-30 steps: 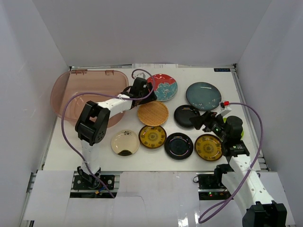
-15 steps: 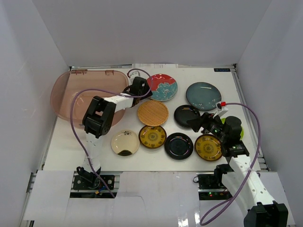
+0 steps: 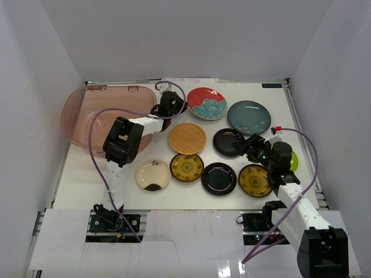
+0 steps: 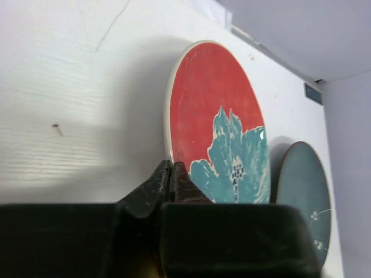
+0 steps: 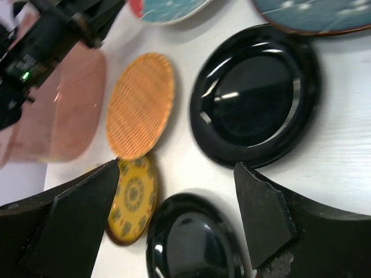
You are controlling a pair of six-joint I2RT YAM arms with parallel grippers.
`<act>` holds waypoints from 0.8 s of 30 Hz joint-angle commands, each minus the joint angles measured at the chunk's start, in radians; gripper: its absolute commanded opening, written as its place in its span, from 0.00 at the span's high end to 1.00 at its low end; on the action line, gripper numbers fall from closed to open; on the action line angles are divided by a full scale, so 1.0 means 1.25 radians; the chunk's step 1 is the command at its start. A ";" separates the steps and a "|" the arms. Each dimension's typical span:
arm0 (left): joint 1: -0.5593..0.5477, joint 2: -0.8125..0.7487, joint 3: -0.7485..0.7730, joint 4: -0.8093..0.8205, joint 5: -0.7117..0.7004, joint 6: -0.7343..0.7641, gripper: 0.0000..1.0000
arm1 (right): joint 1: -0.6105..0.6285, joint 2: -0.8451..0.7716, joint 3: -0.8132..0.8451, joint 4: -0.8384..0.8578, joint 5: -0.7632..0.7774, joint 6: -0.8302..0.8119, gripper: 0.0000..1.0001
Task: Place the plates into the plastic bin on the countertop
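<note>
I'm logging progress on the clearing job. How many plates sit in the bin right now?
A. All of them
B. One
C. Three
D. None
D. The part of the bin that shows holds nothing, and the plates all lie out on the countertop.

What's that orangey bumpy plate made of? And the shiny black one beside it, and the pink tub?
The tan plate looks woven, maybe bamboo or straw: fine criss-cross ridges, no shine. The black plate seems glazed ceramic, perhaps glass: bright glossy reflections. The tub looks like plastic: tinted and see-through.
</note>
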 commanded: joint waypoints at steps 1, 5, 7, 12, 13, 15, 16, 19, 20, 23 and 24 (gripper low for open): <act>0.008 0.050 -0.024 0.094 0.054 -0.027 0.97 | -0.053 0.065 0.029 0.078 0.076 0.044 0.13; 0.012 0.014 -0.042 0.134 0.077 -0.022 1.00 | -0.127 0.162 0.052 0.121 0.093 0.056 0.11; 0.012 0.013 -0.035 0.110 0.095 -0.026 1.00 | -0.172 0.226 0.061 0.146 0.088 0.072 0.11; 0.013 0.048 -0.011 0.040 0.085 -0.043 0.82 | -0.201 0.286 0.085 0.164 0.071 0.046 0.11; 0.013 0.053 -0.008 0.006 0.085 -0.045 0.64 | -0.201 0.276 0.083 0.164 0.079 0.033 0.11; 0.013 0.053 -0.007 -0.007 0.057 -0.033 0.42 | -0.201 0.265 0.081 0.162 0.095 0.023 0.11; 0.014 0.055 -0.007 -0.006 0.058 -0.028 0.28 | -0.202 0.263 0.082 0.162 0.109 0.018 0.11; 0.013 0.077 0.045 -0.045 0.071 -0.021 0.21 | -0.214 0.288 0.102 0.162 0.098 0.019 0.11; 0.014 0.103 0.066 -0.058 0.071 -0.019 0.21 | -0.217 0.298 0.109 0.162 0.094 0.019 0.12; 0.014 0.103 0.084 -0.093 0.059 -0.023 0.25 | -0.232 0.325 0.121 0.162 0.078 0.009 0.13; 0.014 0.086 0.059 -0.053 0.048 -0.020 0.26 | -0.235 0.325 0.121 0.162 0.073 0.006 0.14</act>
